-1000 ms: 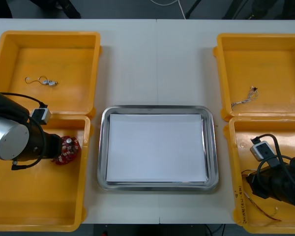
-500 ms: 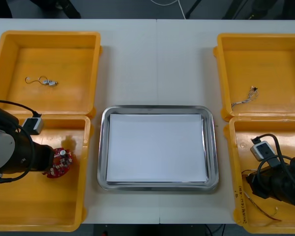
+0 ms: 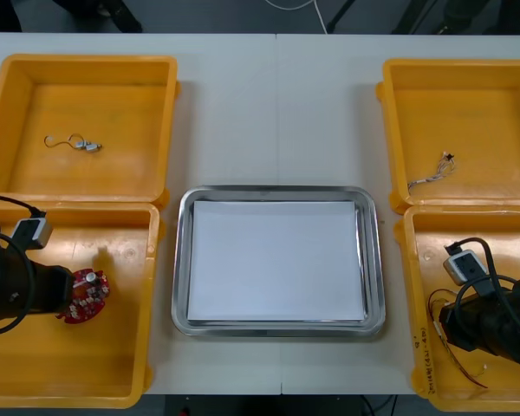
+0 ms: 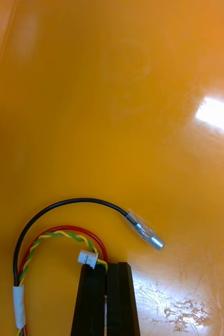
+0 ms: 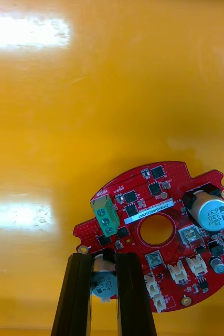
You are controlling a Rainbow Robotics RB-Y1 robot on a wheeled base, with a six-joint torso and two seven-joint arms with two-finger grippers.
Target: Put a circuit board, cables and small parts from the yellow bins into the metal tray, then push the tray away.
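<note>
A round red circuit board (image 3: 87,295) hangs over the near left yellow bin (image 3: 69,373), and my left gripper (image 3: 69,301) is shut on it. In the left wrist view the black fingers (image 5: 80,294) clamp a small capacitor at the rim of the circuit board (image 5: 159,231), with the left gripper (image 5: 104,260) above the bin floor. In the near right bin (image 3: 503,234), my right gripper (image 3: 442,325) has its fingers together on the red and yellow cable (image 3: 455,364). The right gripper (image 4: 107,268) pinches the red and yellow cable (image 4: 64,233) beside a white connector (image 4: 88,258). A black cable (image 4: 70,202) arcs around it.
The metal tray (image 3: 180,260), white inside, lies between the bins. The far left bin (image 3: 35,78) holds a small metal part (image 3: 88,146) on a wire. A thin twisted cable (image 3: 433,173) lies in the far right bin (image 3: 503,87).
My left arm has drawn back to the left with the circuit board. The right gripper has closed on the red and yellow cable, which has shifted a little.
</note>
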